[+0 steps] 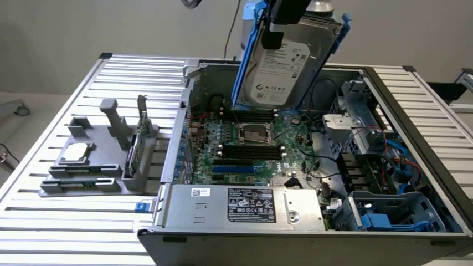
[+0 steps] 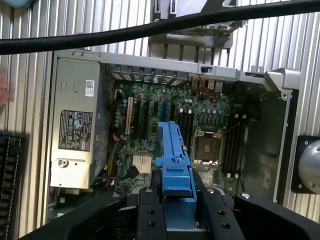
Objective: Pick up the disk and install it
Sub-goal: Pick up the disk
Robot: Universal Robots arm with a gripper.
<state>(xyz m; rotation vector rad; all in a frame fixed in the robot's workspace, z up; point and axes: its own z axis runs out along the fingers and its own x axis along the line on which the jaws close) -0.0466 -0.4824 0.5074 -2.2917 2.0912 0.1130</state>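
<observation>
pick done, install pending. i am holding the disk aloft, my gripper clamping its blue carrier frame, tilted, well above the motherboard. seating is calling for squaring it to the drive cage. cables and the case wall are crowding that side.

The claw runs off the exterior view's top edge and covers the upper end of the disk, whose label print is too small to read. The disk hides the strip of motherboard behind it. In the wrist view the disk's near end is hidden between the claw's black fingers, and a blurred black cable crosses over the worktop.
</observation>
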